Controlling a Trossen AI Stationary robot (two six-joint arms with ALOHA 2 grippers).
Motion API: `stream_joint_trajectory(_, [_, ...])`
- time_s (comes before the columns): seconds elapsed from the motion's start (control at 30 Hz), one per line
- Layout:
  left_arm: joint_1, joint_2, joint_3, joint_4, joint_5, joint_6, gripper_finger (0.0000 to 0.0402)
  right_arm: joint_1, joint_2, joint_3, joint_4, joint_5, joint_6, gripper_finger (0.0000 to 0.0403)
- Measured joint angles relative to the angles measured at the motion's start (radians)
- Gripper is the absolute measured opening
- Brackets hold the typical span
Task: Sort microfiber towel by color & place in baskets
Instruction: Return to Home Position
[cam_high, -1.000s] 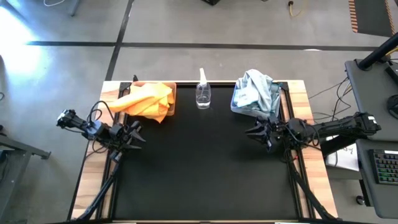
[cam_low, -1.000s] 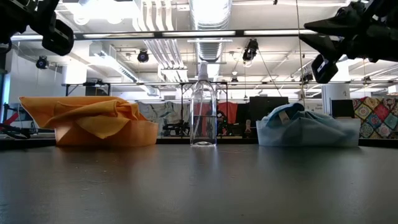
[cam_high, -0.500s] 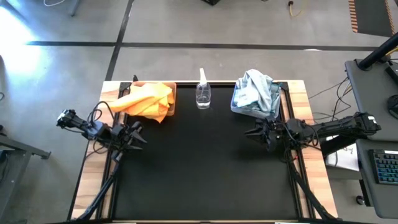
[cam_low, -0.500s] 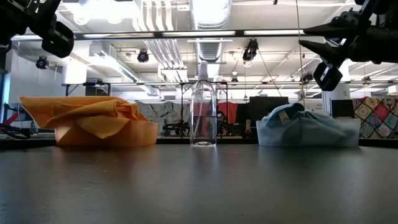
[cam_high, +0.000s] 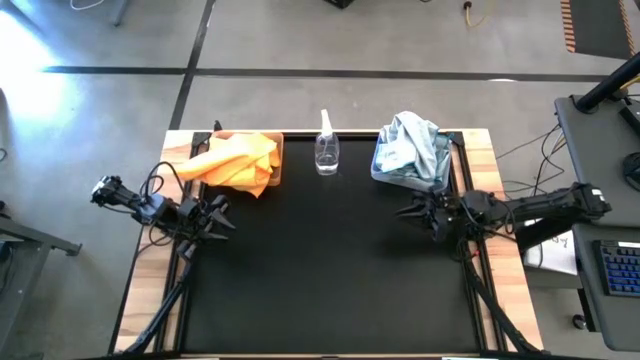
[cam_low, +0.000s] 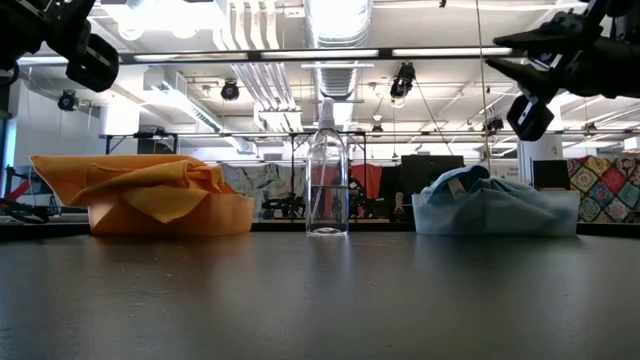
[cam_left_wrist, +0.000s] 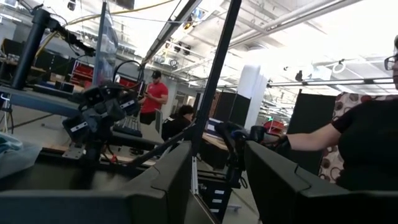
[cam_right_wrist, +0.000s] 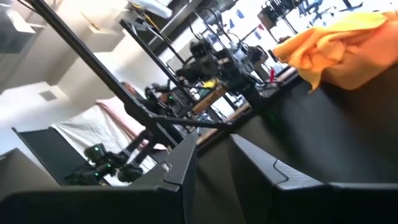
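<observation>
Sort appears compl.: orange towels (cam_high: 238, 160) in tan basket (cam_low: 215, 216), blue towels (cam_high: 410, 148) in grey-blue basket (cam_low: 562, 214). Left claw (cam_high: 222, 214) & right claw (cam_high: 408, 212) both part-open, empty, parked at worktop (cam_high: 320, 270) sides.

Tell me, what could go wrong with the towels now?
1. The orange towels spill over the side of the tan basket, so one could slide onto the table.
2. The blue towels are heaped above the rim of the grey-blue basket, and the open right end effector hovers near it; a swing that way might snag one.
</observation>
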Motion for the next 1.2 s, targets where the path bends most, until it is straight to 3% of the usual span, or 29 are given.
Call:
stream_joint_trajectory(0.27, [0.000,0.011,0.000,-0.005,0.000,0.002,0.0133,0.000,-0.220,0.000,-0.131,0.000,0.000,0.0077])
stream_joint_trajectory(0.53, [0.000,0.016,0.000,-0.008,0.000,0.030,0.0133,0.000,-0.339,0.000,-0.139,0.000,0.000,0.0086])
stream_joint_trajectory(0.77, [0.000,0.019,0.001,-0.023,0.000,0.156,0.0133,0.000,-0.407,-0.001,-0.134,0.001,0.000,0.0086])
stream_joint_trajectory(1.2, [0.000,0.021,0.001,-0.169,0.000,0.161,0.0133,0.000,-0.452,-0.001,-0.136,0.000,0.000,0.0077])
